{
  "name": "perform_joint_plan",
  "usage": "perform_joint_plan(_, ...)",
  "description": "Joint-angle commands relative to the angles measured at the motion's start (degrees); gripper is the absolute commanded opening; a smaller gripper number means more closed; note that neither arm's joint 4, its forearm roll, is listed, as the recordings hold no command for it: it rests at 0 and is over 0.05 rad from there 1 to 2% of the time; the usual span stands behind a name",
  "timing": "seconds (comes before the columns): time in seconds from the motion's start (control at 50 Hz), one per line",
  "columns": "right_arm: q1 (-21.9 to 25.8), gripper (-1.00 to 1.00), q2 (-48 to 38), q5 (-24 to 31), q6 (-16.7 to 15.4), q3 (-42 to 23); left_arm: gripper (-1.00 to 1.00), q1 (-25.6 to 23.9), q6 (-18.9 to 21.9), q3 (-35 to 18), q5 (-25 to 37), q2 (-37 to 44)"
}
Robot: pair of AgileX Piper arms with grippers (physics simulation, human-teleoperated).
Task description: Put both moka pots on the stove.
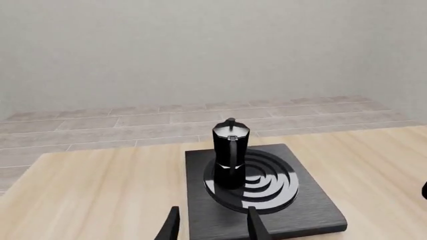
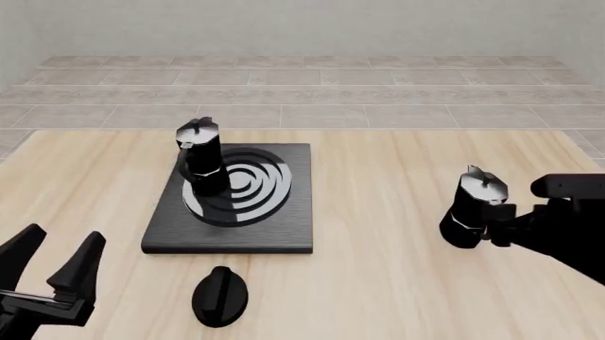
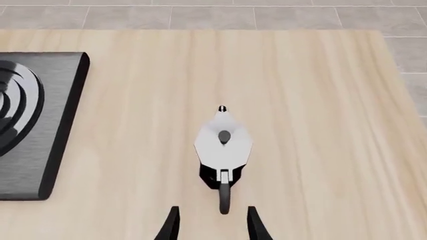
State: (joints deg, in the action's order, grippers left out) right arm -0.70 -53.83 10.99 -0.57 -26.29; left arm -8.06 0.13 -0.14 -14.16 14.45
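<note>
One moka pot [image 2: 200, 159] stands upright on the left part of the stove [image 2: 283, 219], over its silver rings. It also shows in the left wrist view [image 1: 230, 150] on the stove [image 1: 313, 210]. My left gripper [image 2: 64, 239] is open and empty near the table's front left corner, well short of the stove; its fingers [image 1: 257, 225] frame the slab's near edge. The second moka pot [image 2: 475, 207] stands upright on the table at the right. My right gripper [image 2: 498, 225] is open just to the right of it. In the right wrist view the pot's handle [image 3: 224, 197] points in between the fingers [image 3: 172, 225].
A flat black oval knob [image 2: 220, 296] lies on the table in front of the stove. The stove's right edge [image 3: 63, 125] lies left of the second pot, with bare wood between. Tiled floor lies beyond the table's far edge.
</note>
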Motion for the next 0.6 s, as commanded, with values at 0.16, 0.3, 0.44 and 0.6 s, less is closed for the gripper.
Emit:
perform_joint_plan(0.16, -0.1, 1.00, -5.9, -6.5, -0.9, 1.5, 1.00, 0.0, 0.0, 0.0, -0.1, 0.1)
perform_joint_plan(0.3, -0.7, 1.00, -9.3, -9.6, -1.6, 2.5, 1.00, 0.0, 0.0, 0.1, 0.0, -0.1)
perform_joint_plan(0.44, -0.7, 1.00, -11.7, -11.8, -1.4, 3.2, 1.00, 0.0, 0.0, 0.1, 0.2, -0.3)
perform_joint_plan(0.6, -0.9, 1.00, -15.4, -14.8, -1.4, 3.4, 1.00, 0.0, 0.0, 0.1, -0.2, 0.1)
